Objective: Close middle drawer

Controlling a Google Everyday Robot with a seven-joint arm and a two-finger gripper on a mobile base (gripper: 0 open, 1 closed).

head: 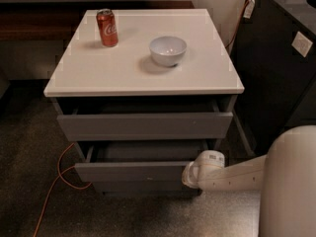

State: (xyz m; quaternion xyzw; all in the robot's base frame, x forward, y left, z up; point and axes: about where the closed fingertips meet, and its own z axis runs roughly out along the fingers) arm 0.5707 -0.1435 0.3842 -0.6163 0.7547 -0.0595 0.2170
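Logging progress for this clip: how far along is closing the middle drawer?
Nothing looks finished: the middle drawer stands pulled out, its inside visible. In hand: the gripper is at the right end of its front. Left: pushing it flush with the cabinet.

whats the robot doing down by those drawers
The arm reaches in from the right of the view, with the gripper at the right end of the front of the middle drawer. That drawer is pulled partway out, not yet closed. The top drawer is slightly open too. A can and a bowl stand on the cabinet top.
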